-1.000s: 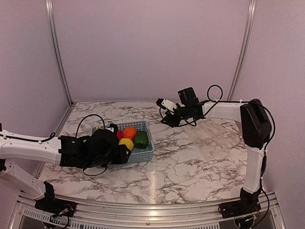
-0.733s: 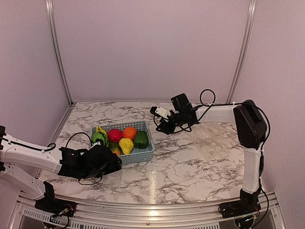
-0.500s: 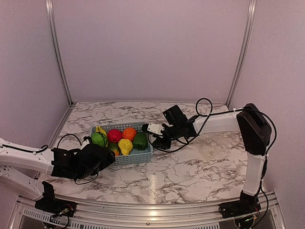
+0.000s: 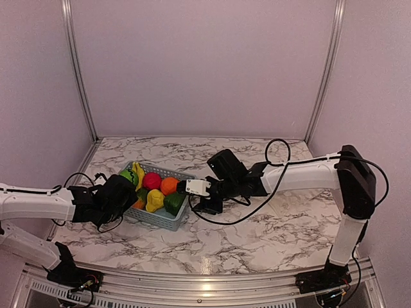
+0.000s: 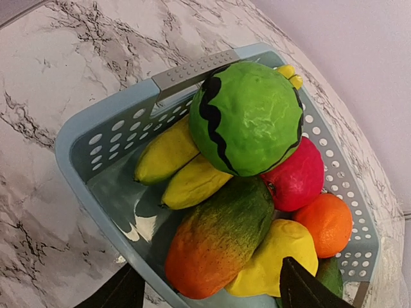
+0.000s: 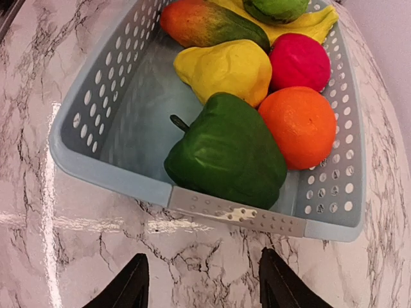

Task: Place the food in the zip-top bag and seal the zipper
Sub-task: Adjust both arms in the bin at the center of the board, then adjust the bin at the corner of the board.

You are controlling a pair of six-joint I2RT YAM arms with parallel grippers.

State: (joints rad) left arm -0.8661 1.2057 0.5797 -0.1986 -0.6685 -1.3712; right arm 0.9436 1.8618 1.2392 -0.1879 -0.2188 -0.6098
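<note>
The food lies in a blue-grey mesh basket (image 4: 168, 220): a green melon (image 5: 246, 117), yellow bananas (image 5: 168, 151), an orange-green mango (image 5: 218, 239), a red piece (image 5: 298, 180), an orange (image 6: 297, 125), a yellow piece (image 6: 225, 68) and a green pepper (image 6: 226, 151). My left gripper (image 5: 212, 296) is open, its fingers on either side of the basket's long front wall. My right gripper (image 6: 204, 287) is open over the marble, just short of the basket's grey handle (image 6: 234, 212). The zip-top bag (image 4: 302, 192) shows only faintly on the table at right; its zipper cannot be made out.
The basket (image 5: 83, 138) stands skewed on the marble table left of centre. The right arm (image 4: 289, 174) stretches low across the table's middle. Purple walls with metal posts close in the back and sides.
My right gripper has swung left from the back right to the basket's right end. My left gripper has moved to the basket's left end. The basket has turned and shifted left.
</note>
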